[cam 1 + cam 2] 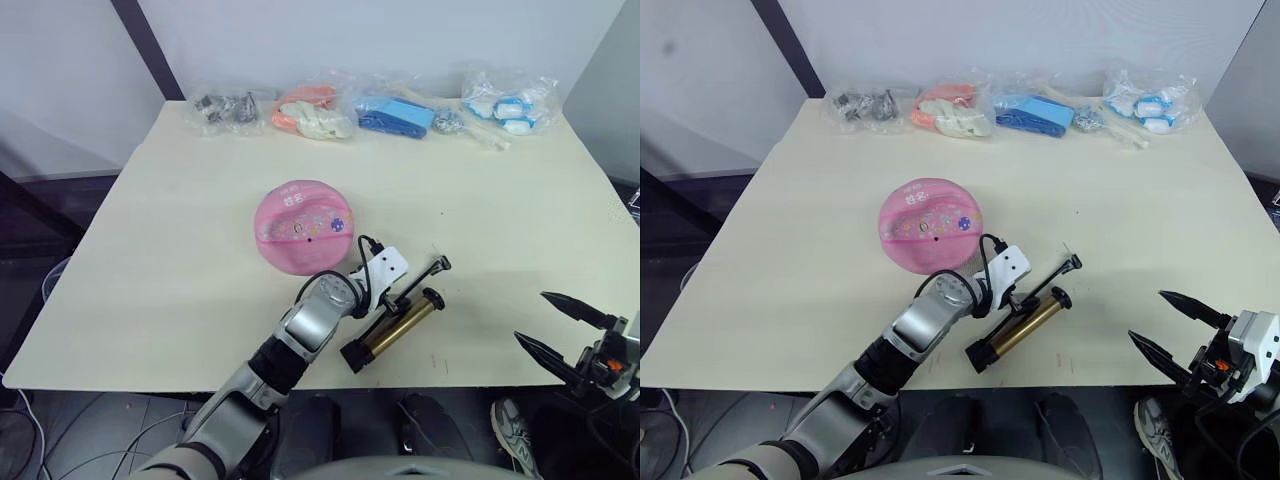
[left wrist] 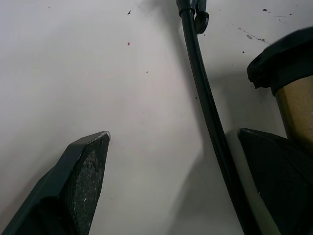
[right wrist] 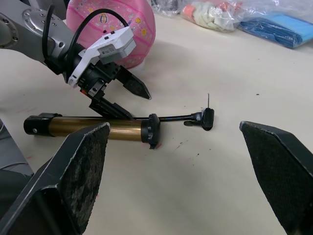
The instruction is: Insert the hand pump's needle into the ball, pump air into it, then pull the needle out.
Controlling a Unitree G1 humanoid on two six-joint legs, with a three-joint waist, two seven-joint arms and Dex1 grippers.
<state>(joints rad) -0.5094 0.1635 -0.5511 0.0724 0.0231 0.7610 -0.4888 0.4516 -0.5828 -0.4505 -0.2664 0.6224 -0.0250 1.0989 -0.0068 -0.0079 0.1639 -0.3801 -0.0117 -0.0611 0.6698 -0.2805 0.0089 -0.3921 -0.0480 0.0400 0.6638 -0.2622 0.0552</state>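
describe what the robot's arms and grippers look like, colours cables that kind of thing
The left arm is silver-grey metal with black joint segments. Its gripper has a white wrist block, a looping black cable and tapered black jaws. The right gripper has the same pointed black jaws on a white and grey housing.

- Bright, even light falls on the pale cream tabletop point(image 1: 200, 250), casting only soft shadows.
- Glare glints off the clear plastic bags point(image 1: 510, 100) at the far edge.
- Left wrist view: the near black fingers point(image 2: 83, 181) look sharp.
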